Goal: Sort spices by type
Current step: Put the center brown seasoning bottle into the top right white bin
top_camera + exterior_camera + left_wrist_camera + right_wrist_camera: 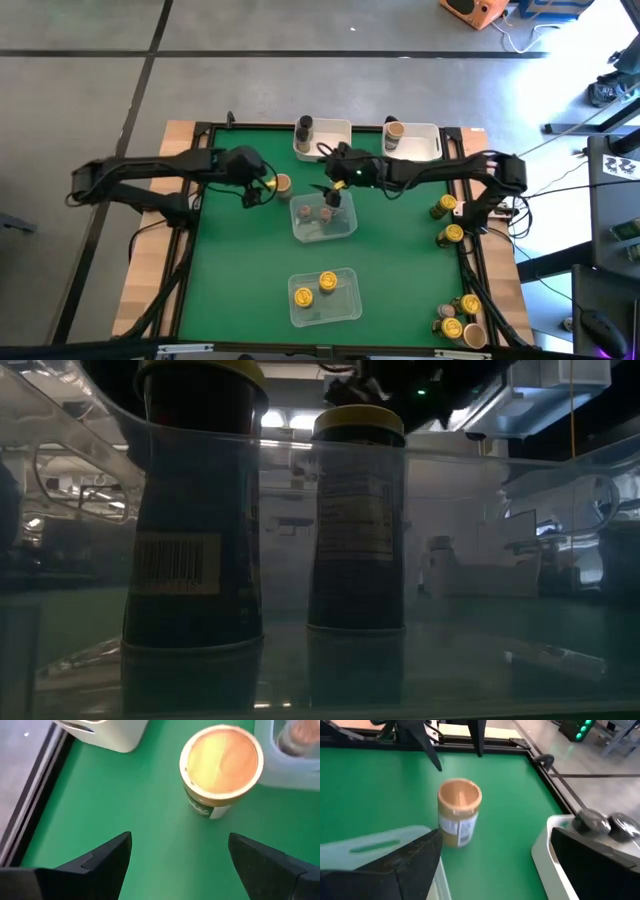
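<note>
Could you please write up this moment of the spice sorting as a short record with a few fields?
left gripper: open, empty, above the mat just short of the tan-lidded jar
right gripper: open, over the upper clear tray
tan-lidded jar: upright on the green mat, beside the upper clear tray
upper clear tray: two reddish-topped jars inside
lower clear tray: two yellow-lidded jars inside
left white bin: two dark grey jars
right white bin: one tan-lidded jar
unsorted: yellow-lidded jars along the table's right edge

No wording can be read: the yellow-lidded jars (195,510) carry only a barcode and blurred label print.
</note>
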